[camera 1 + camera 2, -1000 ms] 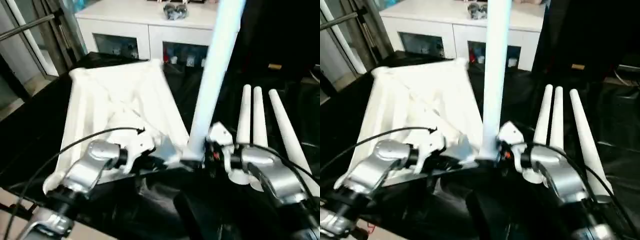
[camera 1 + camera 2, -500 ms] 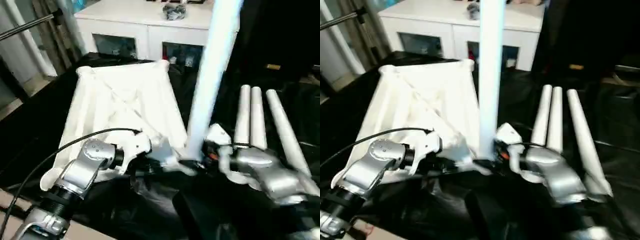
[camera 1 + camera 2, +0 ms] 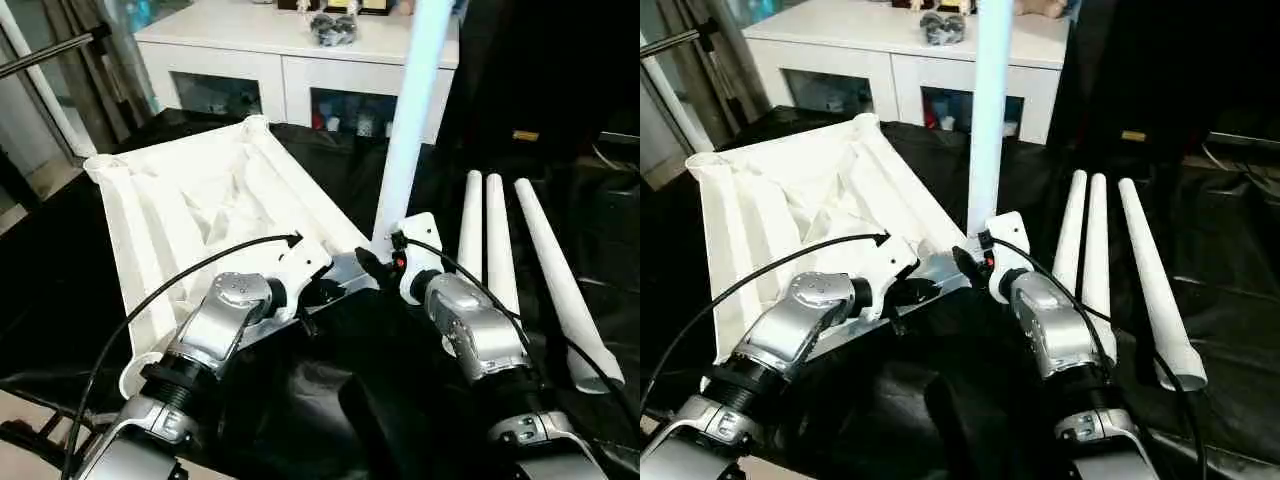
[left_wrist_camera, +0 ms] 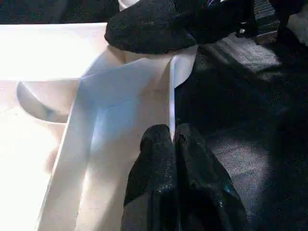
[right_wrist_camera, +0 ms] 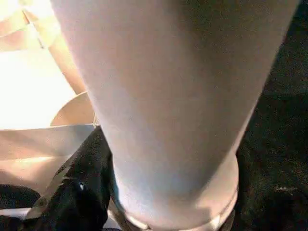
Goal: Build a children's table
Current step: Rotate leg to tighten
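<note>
Left wrist view: left claw (image 4: 174,137) pinches white ribbed plastic tabletop (image 3: 190,200) edge; right claw (image 3: 375,262) grips upright white tubular leg (image 3: 405,125).

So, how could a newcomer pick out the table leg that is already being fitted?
Find the white ribbed plastic tabletop lying upside down on the black cloth. At its near right corner, one long white tubular leg stands upright, held by the right gripper. The three spare legs lie flat.

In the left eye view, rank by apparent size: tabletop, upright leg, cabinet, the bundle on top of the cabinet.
1. tabletop
2. cabinet and upright leg: unsure, both cut off by the picture's edge
3. bundle, smallest
</note>
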